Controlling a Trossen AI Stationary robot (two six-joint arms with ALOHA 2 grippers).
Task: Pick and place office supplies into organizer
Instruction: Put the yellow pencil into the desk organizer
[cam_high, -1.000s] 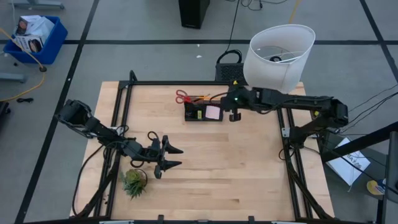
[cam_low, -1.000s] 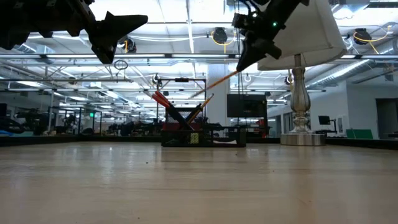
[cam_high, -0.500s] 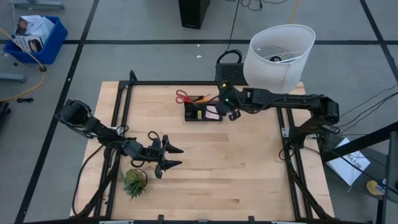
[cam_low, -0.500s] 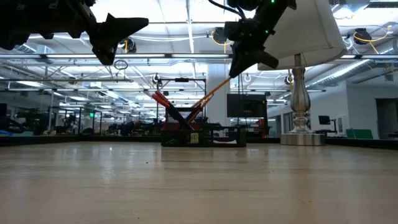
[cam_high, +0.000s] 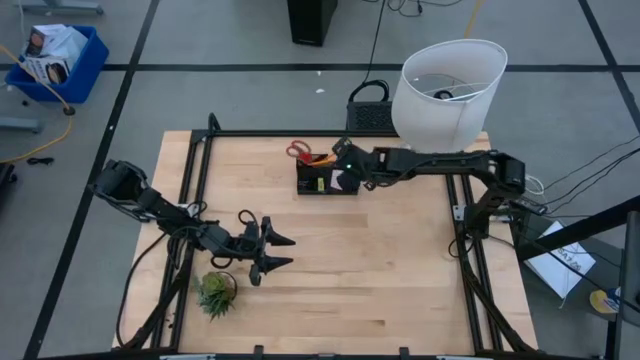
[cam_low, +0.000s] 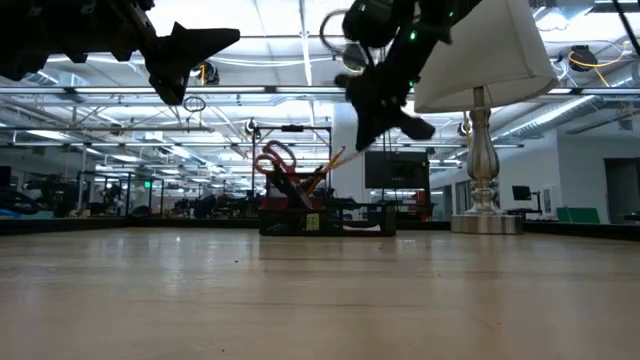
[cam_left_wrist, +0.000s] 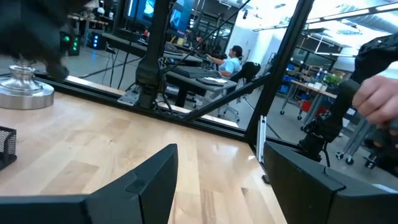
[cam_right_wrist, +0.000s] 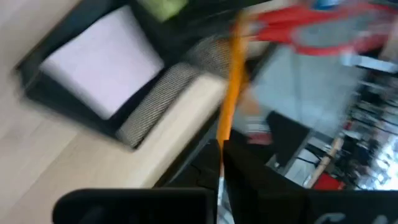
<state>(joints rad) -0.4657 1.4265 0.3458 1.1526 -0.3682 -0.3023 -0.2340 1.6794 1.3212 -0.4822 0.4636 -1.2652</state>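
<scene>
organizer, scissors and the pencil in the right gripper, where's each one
organizer (cam_high: 318, 184), high view, its dark front compartment.
scissors (cam_high: 298, 152), high view, red handle loops.
pencil (cam_right_wrist: 231, 87), right wrist view, mid-shaft above the shut fingers.

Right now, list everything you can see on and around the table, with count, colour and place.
organizer: one, black, far middle of the table
sticky-note pad: one, pink, in the organizer
scissors: one pair, red handles, standing in the organizer
pencil: one, orange, held over the organizer
potted plant: one, green, near left of the table
lamp: one, white shade, far right corner
bin: one, blue, floor at far left
left gripper: open, beside the plant
right gripper: shut on the pencil
</scene>
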